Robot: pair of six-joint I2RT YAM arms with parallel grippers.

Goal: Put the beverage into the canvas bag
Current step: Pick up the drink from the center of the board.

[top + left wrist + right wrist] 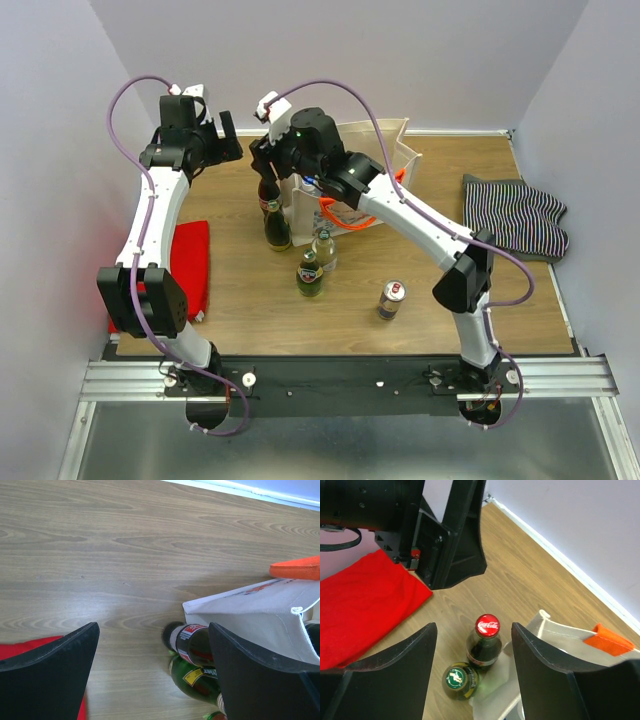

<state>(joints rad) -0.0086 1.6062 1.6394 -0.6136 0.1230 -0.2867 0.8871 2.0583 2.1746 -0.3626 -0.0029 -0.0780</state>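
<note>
The Coca-Cola bottle point(486, 642) stands upright beside the canvas bag point(555, 630), under the spread right hand point(473, 627); the left hand point(152, 625) is spread too.

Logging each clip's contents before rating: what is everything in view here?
bag: one, cream with orange handles, far middle of table
cola bottle: one, dark with red cap, at bag's left side
dark green bottle: one, beside cola bottle
clear bottle: one, in front of bag
green bottle: one, just nearer than clear bottle
can: one, red and silver, near middle
red cloth: one, left edge
striped cloth: one, dark and pale, right edge
table: one, wood
arms: two, white and black
left end effector: open, empty, left of bag
right end effector: open, above cola bottle
</note>
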